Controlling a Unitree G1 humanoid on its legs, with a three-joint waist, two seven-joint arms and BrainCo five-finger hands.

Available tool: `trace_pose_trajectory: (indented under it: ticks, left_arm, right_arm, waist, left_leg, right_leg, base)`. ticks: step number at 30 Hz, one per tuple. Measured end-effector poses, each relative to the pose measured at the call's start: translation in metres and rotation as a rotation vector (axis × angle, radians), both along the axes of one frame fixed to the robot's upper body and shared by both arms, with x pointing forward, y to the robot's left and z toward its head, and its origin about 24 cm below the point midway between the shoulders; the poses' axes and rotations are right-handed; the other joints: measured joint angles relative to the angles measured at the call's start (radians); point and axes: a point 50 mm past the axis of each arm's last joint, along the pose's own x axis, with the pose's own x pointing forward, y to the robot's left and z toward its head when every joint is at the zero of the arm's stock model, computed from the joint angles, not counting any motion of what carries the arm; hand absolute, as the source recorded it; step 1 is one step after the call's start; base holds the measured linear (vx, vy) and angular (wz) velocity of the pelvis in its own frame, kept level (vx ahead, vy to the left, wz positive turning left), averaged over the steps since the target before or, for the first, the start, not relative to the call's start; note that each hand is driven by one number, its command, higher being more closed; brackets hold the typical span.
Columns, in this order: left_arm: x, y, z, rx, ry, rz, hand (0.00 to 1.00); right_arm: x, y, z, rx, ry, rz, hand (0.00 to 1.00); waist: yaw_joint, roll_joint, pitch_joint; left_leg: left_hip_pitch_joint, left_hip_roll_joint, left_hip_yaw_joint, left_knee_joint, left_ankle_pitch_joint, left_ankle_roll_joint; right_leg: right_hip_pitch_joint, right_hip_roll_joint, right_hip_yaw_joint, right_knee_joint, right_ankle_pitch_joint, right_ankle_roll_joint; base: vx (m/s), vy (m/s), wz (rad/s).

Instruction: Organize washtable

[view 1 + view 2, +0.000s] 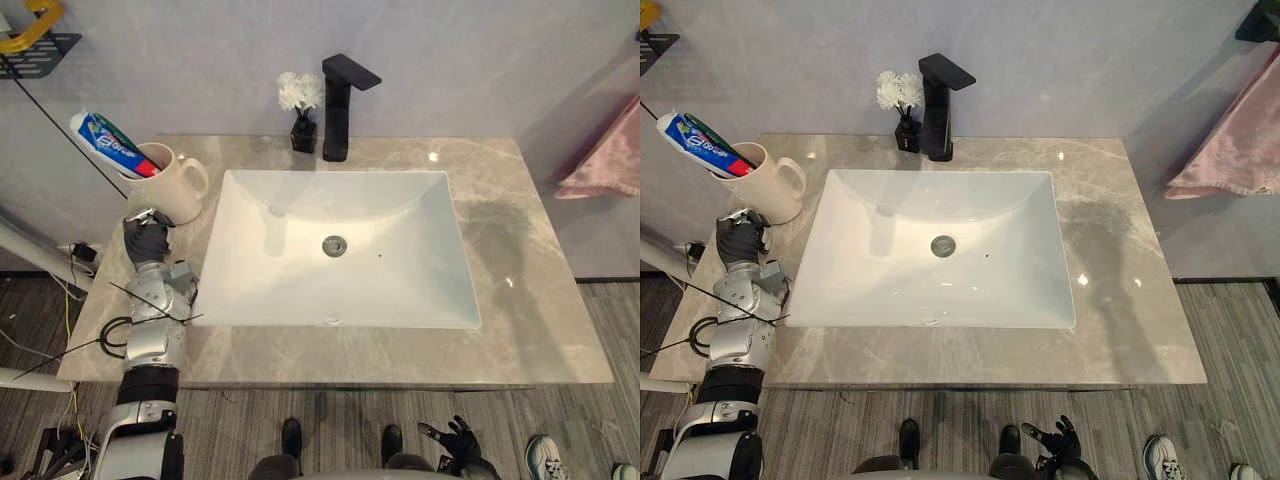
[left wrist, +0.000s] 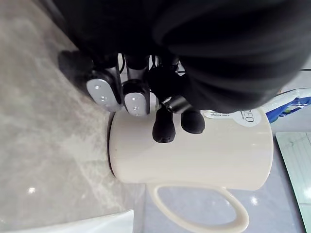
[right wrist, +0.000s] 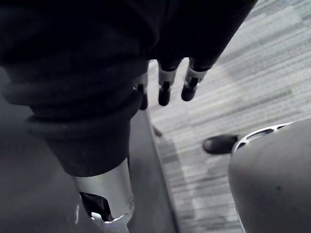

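- The right hand hangs lowest, at five o'clock below the near edge of the washtable. Its fingers are straight and apart, they hold nothing, and under them is the striped floor.
- A person's light shoe stands on the floor just at three o'clock of this hand.
- The left hand lies on the marble top at nine o'clock of the sink, with the fingers directed to twelve o'clock.
- Its fingers are loosely bent. The dark fingertips rest against the side wall of the mug, but they are not wrapped round it.
- The cream mug stands upright on the top at ten o'clock of the sink, just beyond the left hand. Its handle points to three o'clock, toward the basin.
- A toothpaste tube stands in the mug. Its long axis is tilted, and the free end sticks out toward ten o'clock.
- The white sink has its drain in the middle.
- The black faucet stands at twelve o'clock of the sink, its spout directed to three o'clock.
- A small dark vase with white flowers stands just at nine o'clock of the faucet.
- A pink towel hangs at two o'clock, and a dark wall shelf is at ten o'clock.
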Motion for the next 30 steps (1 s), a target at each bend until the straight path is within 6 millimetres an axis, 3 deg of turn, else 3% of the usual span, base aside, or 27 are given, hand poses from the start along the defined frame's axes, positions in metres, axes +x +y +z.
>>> trace_pose_trajectory:
  ticks: [3, 7, 12, 16, 23, 24, 27, 30]
  left_arm:
    - [-0.001, -0.003, 0.003, 0.011, -0.01, -0.016, 1.0]
    - [-0.019, -0.024, 0.016, 0.081, -0.088, -0.123, 1.0]
    - [-0.045, -0.037, 0.019, 0.098, -0.149, -0.181, 1.0]
    - [-0.077, -0.047, 0.003, -0.002, -0.165, -0.189, 1.0]
    - [-0.13, -0.032, -0.044, -0.185, -0.026, -0.02, 1.0]
    - [-0.134, -0.031, -0.05, -0.203, -0.009, -0.002, 0.0]
    - [-0.159, -0.022, -0.09, -0.33, 0.118, 0.135, 0.0]
    - [-0.171, -0.025, -0.118, -0.419, 0.208, 0.199, 0.0]
  right_arm:
    - [0.0, -0.001, 0.0, -0.002, -0.002, 0.001, 0.0]
    - [0.0, -0.004, 0.001, -0.007, -0.006, 0.001, 0.0]
    - [-0.003, -0.01, 0.0, -0.009, 0.007, -0.004, 0.0]
    - [-0.013, -0.015, -0.004, 0.004, 0.045, -0.058, 0.0]
    - [-0.027, -0.02, -0.009, 0.021, 0.093, -0.114, 0.0]
    - [-0.028, -0.02, -0.009, 0.021, 0.097, -0.119, 0.0]
    - [-0.034, -0.023, -0.01, 0.024, 0.108, -0.158, 0.0]
    - [-0.037, -0.023, -0.011, 0.03, 0.124, -0.174, 0.0]
  waist:
    - [0.0, 0.01, 0.005]
    - [0.002, 0.028, 0.009]
    - [0.032, 0.062, 0.004]
    - [0.059, 0.085, -0.013]
    - [0.108, 0.101, -0.03]
    - [0.109, 0.103, -0.033]
    - [0.108, 0.113, -0.054]
    - [0.108, 0.111, -0.074]
  left_leg:
    - [0.007, -0.003, -0.009, 0.0, 0.001, 0.001]
    - [0.02, -0.012, -0.046, 0.0, 0.002, 0.003]
    - [0.025, -0.019, -0.113, 0.007, 0.005, 0.006]
    - [0.019, -0.035, -0.177, 0.025, 0.005, 0.006]
    - [0.015, -0.044, -0.212, 0.05, 0.005, 0.006]
    - [0.014, -0.046, -0.216, 0.054, 0.005, 0.006]
    - [0.016, -0.048, -0.229, 0.058, 0.004, 0.007]
    - [0.016, -0.04, -0.218, 0.058, -0.001, 0.013]
  right_leg:
    - [0.011, -0.002, -0.007, 0.001, 0.0, 0.0]
    - [0.043, -0.008, -0.041, 0.0, -0.009, 0.004]
    - [0.077, -0.014, -0.106, 0.032, -0.044, 0.01]
    - [0.099, -0.029, -0.171, 0.08, -0.087, 0.017]
    - [0.115, -0.039, -0.213, 0.113, -0.101, 0.019]
    - [0.118, -0.042, -0.217, 0.118, -0.104, 0.022]
    - [0.129, -0.049, -0.245, 0.14, -0.116, 0.025]
    - [0.144, -0.05, -0.263, 0.142, -0.119, 0.026]
  base:
    - [-0.03, -0.008, 0.06]
    - [-0.02, -0.014, 0.22]
    - [0.0, -0.029, 0.42]
    - [0.02, -0.029, 0.49]
    - [-0.03, -0.013, 0.18]
    - [-0.06, -0.01, 0.24]
    - [-0.06, -0.014, 0.18]
    - [-0.05, -0.023, 0.15]
